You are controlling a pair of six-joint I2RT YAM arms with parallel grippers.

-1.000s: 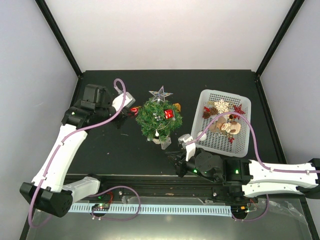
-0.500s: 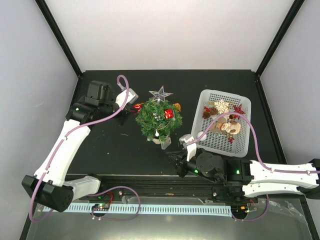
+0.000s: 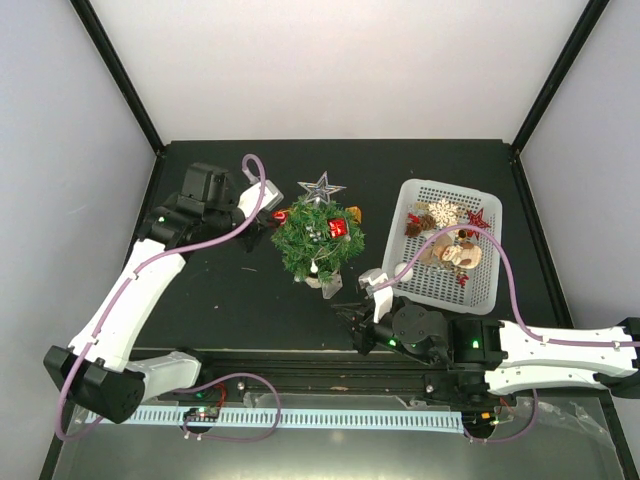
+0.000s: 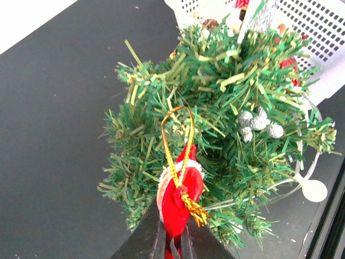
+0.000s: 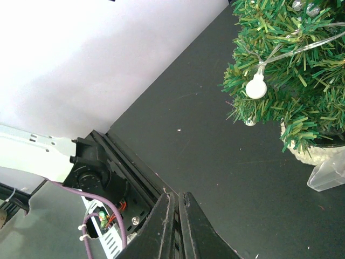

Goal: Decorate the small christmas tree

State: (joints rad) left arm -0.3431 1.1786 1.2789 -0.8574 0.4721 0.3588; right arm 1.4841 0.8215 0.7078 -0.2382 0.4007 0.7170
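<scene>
As viewed from overhead, found the small christmas tree (image 3: 318,238) upright at centre frame, just left of the white basket (image 3: 487,288). Noted left gripper (image 4: 172,240) clamped on a red ornament (image 4: 180,197) with gold loop (image 4: 168,141), at the tree's upper-left edge. Noted right gripper (image 5: 177,216) closed on nothing, low over the table (image 3: 220,300), lower right of the tree's pot.

Left arm (image 3: 140,290) has carried the red ornament (image 4: 180,197) to the tree (image 4: 237,124).
</scene>
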